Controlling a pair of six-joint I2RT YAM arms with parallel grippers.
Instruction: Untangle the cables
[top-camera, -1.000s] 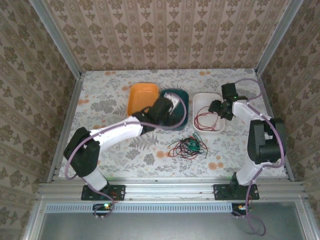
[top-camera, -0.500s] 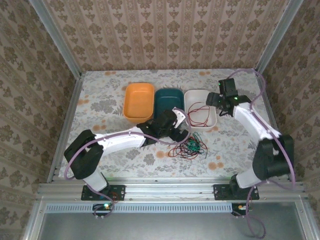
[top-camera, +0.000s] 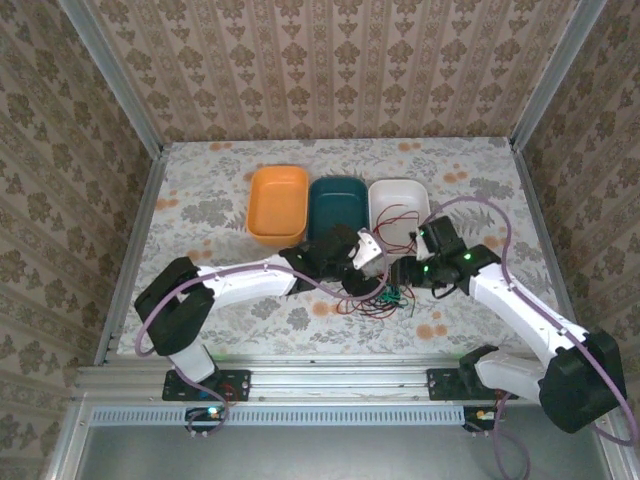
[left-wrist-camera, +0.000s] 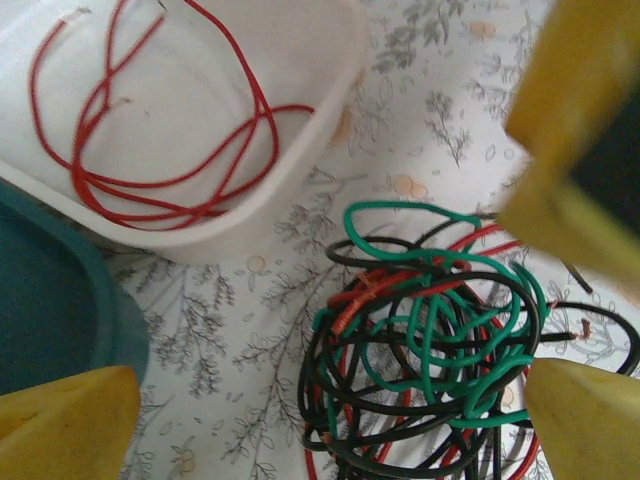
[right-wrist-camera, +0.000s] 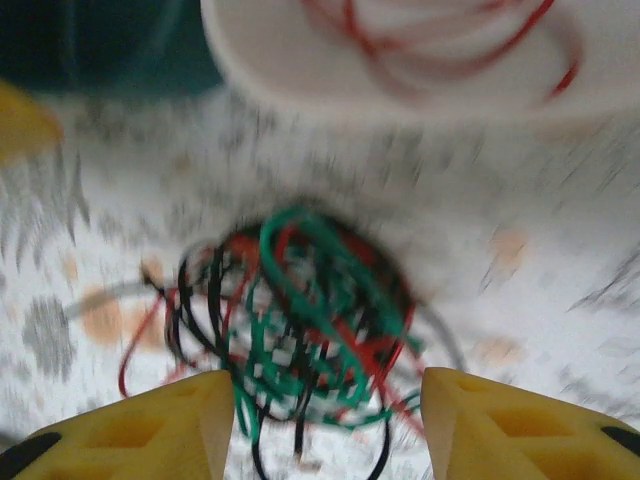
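The cables form a red, green and black tangle (top-camera: 378, 294) (left-wrist-camera: 430, 350) (right-wrist-camera: 300, 320) on the flowered table, in front of the white tray (top-camera: 386, 193). A separate red cable (top-camera: 400, 221) (left-wrist-camera: 150, 150) lies coiled inside that tray. My left gripper (top-camera: 366, 266) (left-wrist-camera: 330, 445) hangs open just over the tangle's left side, its yellow fingers (left-wrist-camera: 70, 430) wide apart. From the right, my right gripper (top-camera: 405, 276) (right-wrist-camera: 325, 430) stands open at the tangle, which lies between and ahead of its fingers (right-wrist-camera: 130, 430). The right wrist view is blurred. Nothing is gripped.
An orange tray (top-camera: 278, 203), a teal tray (top-camera: 337, 203) (left-wrist-camera: 50, 300) and the white tray (left-wrist-camera: 300, 150) (right-wrist-camera: 400, 100) stand in a row behind the tangle. The two grippers are close together; a right finger (left-wrist-camera: 580, 130) shows in the left wrist view.
The right arm swung from over the white tray down and left to the tangle, its jaws narrowing. The left gripper came forward from the teal tray to the tangle. The trays now stand in a straight row.
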